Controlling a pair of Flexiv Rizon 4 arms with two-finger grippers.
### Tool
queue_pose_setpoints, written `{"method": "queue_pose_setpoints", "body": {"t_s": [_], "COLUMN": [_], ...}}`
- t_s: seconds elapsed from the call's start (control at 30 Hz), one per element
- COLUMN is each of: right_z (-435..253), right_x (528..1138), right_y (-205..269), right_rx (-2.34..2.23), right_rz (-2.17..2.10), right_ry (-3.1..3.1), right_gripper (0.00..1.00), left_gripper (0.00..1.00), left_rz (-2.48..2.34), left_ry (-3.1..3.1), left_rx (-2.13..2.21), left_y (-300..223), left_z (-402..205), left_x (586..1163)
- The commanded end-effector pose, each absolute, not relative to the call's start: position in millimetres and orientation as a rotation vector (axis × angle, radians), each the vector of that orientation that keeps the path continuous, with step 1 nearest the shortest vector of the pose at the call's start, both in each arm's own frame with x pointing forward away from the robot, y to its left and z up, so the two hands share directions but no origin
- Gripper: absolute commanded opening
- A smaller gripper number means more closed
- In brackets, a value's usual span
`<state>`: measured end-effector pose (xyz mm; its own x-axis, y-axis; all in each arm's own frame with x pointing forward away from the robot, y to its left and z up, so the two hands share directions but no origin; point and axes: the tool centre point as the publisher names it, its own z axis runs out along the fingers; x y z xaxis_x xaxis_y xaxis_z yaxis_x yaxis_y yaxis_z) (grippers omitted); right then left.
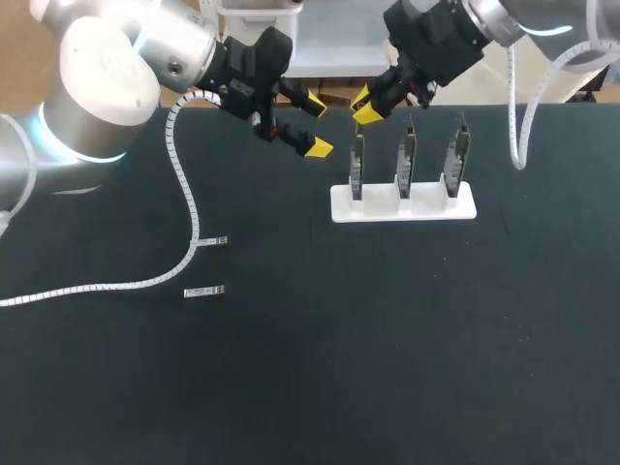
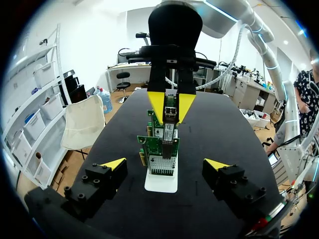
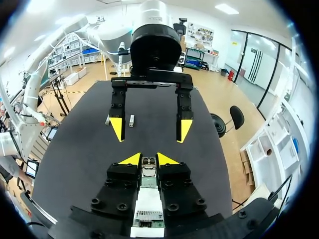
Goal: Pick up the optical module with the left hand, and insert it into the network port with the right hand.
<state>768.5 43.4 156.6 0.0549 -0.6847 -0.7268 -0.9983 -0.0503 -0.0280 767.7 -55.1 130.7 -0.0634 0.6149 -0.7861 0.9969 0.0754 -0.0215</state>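
Right fingers (image 3: 130, 159): pinched on the optical module (image 2: 170, 110), held upright at the top edge of the end network card (image 2: 158, 162) in the white stand (image 1: 403, 205). Left fingers (image 1: 318, 147): spread wide, holding nothing, near that card. One spare module (image 1: 218, 241) and a second spare (image 1: 204, 291) flat on the bench (image 1: 387, 339), well apart from the stand.

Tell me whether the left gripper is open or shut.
Open: the left gripper has its yellow fingertips spread wide apart, with nothing held between them.
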Motion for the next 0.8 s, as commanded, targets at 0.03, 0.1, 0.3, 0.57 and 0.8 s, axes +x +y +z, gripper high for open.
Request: {"method": "queue_pose_setpoints", "body": {"t_s": [0.03, 0.1, 0.3, 0.57, 0.8], "right_z": [155.4, 155.4, 156.7, 168.7, 182.6], "right_x": [769.3, 769.3, 768.7, 774.1, 776.2], "right_y": [44.3, 44.4, 43.2, 28.3, 8.5], "right_rx": [-1.791, -1.791, -1.787, -1.693, -1.628], "right_rz": [0.744, 0.745, 0.753, 0.862, 1.033], "right_ry": [1.686, 1.688, 1.69, 1.727, 1.725], "right_gripper": [0.0, 1.0, 1.0, 1.0, 1.0], "left_gripper": [1.0, 1.0, 1.0, 1.0, 1.0], "left_rz": [-0.8, -0.8, -0.8, -0.8, -0.8], "left_ry": [1.751, 1.751, 1.751, 1.751, 1.751], "left_rx": [1.603, 1.603, 1.603, 1.603, 1.603], "left_y": [-55.4, -55.4, -55.4, -55.4, -55.4], "left_z": [131.0, 131.0, 131.0, 131.0, 131.0], "left_x": [767.5, 767.5, 767.5, 767.5, 767.5]}}
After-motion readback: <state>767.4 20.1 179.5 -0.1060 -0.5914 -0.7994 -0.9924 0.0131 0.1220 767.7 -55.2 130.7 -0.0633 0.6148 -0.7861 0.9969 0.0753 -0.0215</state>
